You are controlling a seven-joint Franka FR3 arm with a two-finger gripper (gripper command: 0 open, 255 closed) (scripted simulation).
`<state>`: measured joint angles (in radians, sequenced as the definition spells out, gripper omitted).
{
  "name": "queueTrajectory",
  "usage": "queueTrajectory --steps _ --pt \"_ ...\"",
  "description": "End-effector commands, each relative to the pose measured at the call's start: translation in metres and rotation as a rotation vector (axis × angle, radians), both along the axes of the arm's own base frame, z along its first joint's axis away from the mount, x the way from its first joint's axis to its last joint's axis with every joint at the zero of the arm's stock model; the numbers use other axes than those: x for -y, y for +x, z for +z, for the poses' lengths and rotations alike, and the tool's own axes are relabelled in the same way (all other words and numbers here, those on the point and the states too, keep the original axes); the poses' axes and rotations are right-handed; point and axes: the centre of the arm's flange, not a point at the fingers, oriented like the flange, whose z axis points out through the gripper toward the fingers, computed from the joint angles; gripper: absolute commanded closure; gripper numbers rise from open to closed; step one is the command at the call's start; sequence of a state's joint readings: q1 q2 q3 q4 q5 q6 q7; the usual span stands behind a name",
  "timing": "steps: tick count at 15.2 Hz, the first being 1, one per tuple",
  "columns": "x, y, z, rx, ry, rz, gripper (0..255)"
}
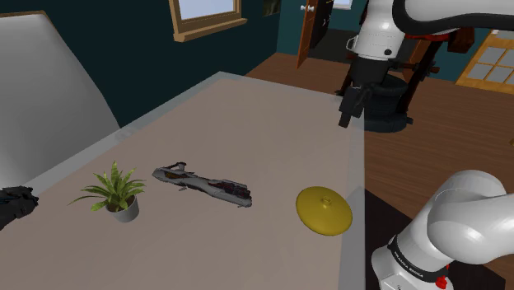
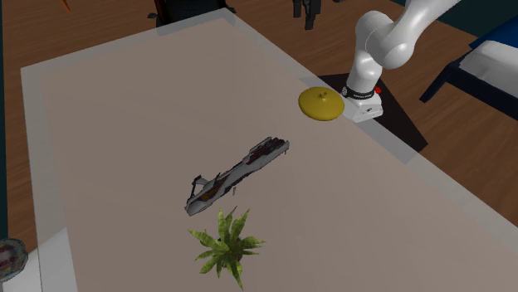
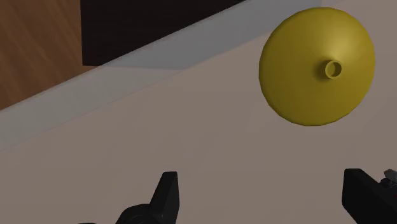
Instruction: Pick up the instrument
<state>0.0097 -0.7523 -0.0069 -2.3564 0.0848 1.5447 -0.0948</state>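
Cymbal (image 1: 324, 210) is what I take the instrument to be: a yellow, shallow-domed disc with a small hub (image 3: 332, 68) at its centre. It lies flat and dome-up on the table (image 1: 247, 115), close to the edge nearest the arm's base (image 2: 363, 106). That spot favours you, I judge, because the reach from the base is short and nothing touches the disc. In the shoulder view the gripper (image 1: 344, 120) hangs well above the tabletop at about 12 o'clock from the cymbal, pointing down. In the wrist view its two fingers (image 3: 167, 197) stand wide apart with bare tabletop between them, so the jaws are open and hold nothing. There the disc shows ahead of the fingers and closer to one of them than the other, so the hand is not centred over it; expect to shift across before you descend. Because the disc lies flat, its rim offers the fingers little, and the raised hub looks the likelier purchase. Further out, at 9 o'clock from the cymbal in the shoulder view, a long grey model craft (image 1: 202, 183) lies well apart. Beyond it on the same bearing stands a small potted plant (image 1: 115, 193). Both sit far enough off that they shouldn't crowd your approach.
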Motion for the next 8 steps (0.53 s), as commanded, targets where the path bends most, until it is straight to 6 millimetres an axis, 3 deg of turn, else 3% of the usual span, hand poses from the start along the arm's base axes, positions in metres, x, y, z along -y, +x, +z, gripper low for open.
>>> queueTrajectory --steps 1,8 --pt "0.0 0.0 0.0 0.0 0.0 0.0 0" --pt "-0.067 0.057 -0.035 0.019 -0.028 0.09 0"
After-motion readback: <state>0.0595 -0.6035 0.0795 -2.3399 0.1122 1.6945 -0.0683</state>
